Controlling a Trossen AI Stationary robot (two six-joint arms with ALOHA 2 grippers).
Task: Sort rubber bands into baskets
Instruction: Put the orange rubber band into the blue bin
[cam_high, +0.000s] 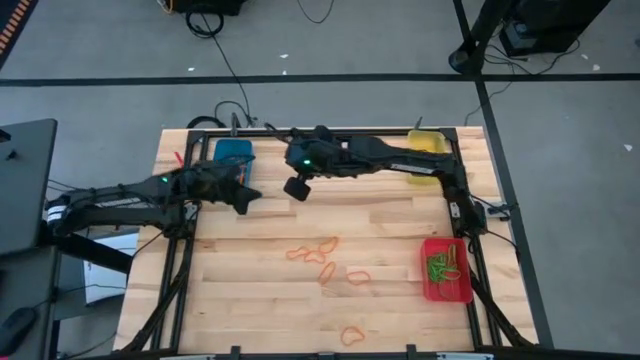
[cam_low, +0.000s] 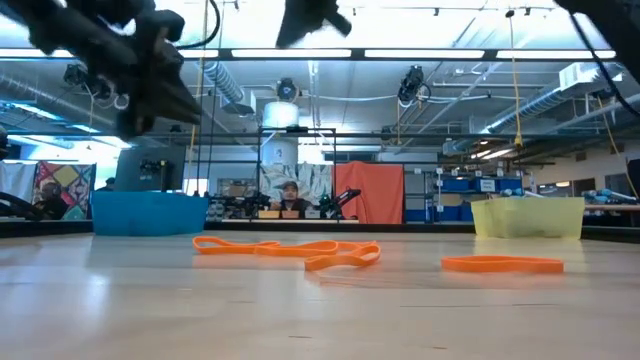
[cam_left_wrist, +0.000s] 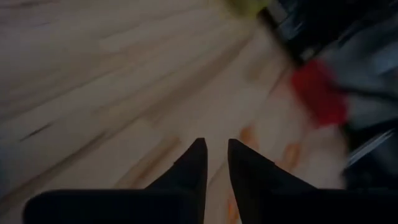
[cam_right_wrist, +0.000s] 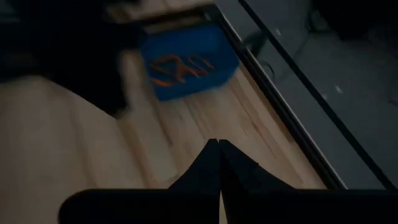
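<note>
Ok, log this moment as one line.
left end effector: slightly parted, empty, by blue basket | right end effector: shut, empty | orange rubber bands: loose on table | red basket: green bands inside

Both wrist views are dim and motion-blurred; ceiling strip lights (cam_low: 300, 52) glare brightly in the low view.

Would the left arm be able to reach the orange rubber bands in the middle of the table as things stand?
Probably yes. The left claw hangs above bare wood near the blue basket, and the orange rubber bands lie loose on the open table with nothing between. The right claw is raised close to the left one.
</note>
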